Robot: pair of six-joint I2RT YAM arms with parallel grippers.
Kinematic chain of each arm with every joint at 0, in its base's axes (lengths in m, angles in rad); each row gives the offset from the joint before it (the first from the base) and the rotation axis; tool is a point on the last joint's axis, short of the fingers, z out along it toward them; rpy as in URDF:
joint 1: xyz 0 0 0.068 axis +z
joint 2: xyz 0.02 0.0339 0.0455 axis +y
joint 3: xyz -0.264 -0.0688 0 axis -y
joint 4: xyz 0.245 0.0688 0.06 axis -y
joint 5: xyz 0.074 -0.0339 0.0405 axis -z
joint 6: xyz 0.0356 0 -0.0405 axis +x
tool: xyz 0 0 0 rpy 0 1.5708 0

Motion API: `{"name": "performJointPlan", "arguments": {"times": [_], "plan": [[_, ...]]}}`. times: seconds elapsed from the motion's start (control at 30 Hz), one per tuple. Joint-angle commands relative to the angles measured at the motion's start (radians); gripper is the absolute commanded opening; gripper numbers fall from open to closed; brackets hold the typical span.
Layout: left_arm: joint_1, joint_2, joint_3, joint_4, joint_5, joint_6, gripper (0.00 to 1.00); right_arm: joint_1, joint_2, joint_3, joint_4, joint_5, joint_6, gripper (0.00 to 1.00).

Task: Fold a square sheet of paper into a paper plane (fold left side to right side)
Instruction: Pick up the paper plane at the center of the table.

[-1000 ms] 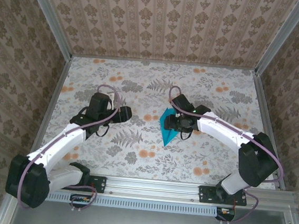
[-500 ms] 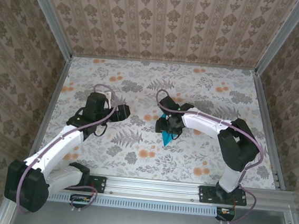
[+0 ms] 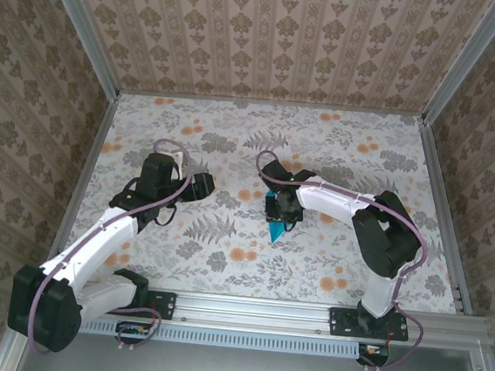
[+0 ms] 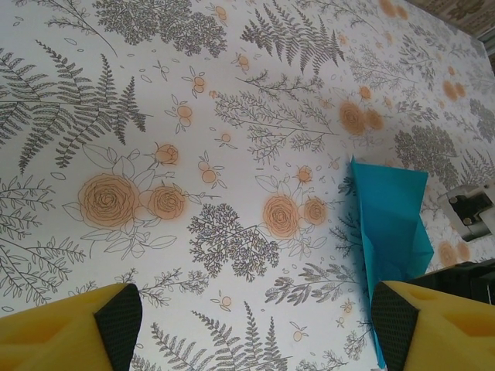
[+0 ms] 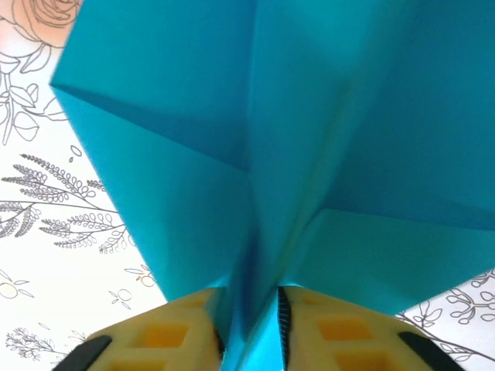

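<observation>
Bright even light, soft shadows, right wrist close-up seemingly slightly blurred

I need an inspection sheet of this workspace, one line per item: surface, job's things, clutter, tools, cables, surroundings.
Surface: table covered in a floral print, flat.
Job's things: folded blue paper, creased to a point, tip towards the arm bases.
Clutter: nothing seen.
Tools: right tool shut on the paper's middle fold; left tool open, apart from the paper.
Cables: purplish cables run along both arms, looping near the wrists.
Surroundings: patterned walls on three sides; metal rail at the near edge.
</observation>
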Motion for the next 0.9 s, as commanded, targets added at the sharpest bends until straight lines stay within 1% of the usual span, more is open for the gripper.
{"name": "performJointPlan", "arguments": {"times": [0.0, 0.07, 0.13, 0.3, 0.43, 0.5, 0.6, 0.73, 0.87], "plan": [[0.01, 0.0, -0.001, -0.01, 0.009, 0.019, 0.81, -0.004, -0.002, 0.025, -0.046, 0.03, -0.008, 0.14], [0.01, 0.002, 0.003, -0.009, 0.014, 0.022, 0.81, -0.015, -0.022, 0.028, -0.045, 0.02, -0.018, 0.06], [0.012, 0.006, 0.009, 0.002, 0.036, 0.043, 0.82, -0.04, -0.037, 0.041, -0.048, 0.005, -0.037, 0.01], [0.017, 0.013, 0.027, 0.073, 0.163, 0.115, 0.89, -0.145, -0.017, 0.119, -0.074, -0.036, -0.102, 0.01], [0.022, 0.023, 0.055, 0.104, 0.215, 0.138, 0.93, -0.231, 0.076, 0.239, -0.105, -0.064, -0.16, 0.0], [0.023, 0.031, 0.066, 0.119, 0.24, 0.143, 0.94, -0.259, 0.133, 0.314, -0.126, -0.07, -0.187, 0.0], [0.024, 0.047, 0.084, 0.119, 0.255, 0.146, 0.95, -0.295, 0.222, 0.431, -0.175, -0.071, -0.222, 0.0], [0.026, 0.063, 0.092, 0.113, 0.258, 0.147, 0.97, -0.319, 0.308, 0.564, -0.235, -0.059, -0.268, 0.0], [0.026, 0.07, 0.088, 0.111, 0.256, 0.143, 0.97, -0.33, 0.383, 0.654, -0.288, -0.067, -0.299, 0.01]]}}
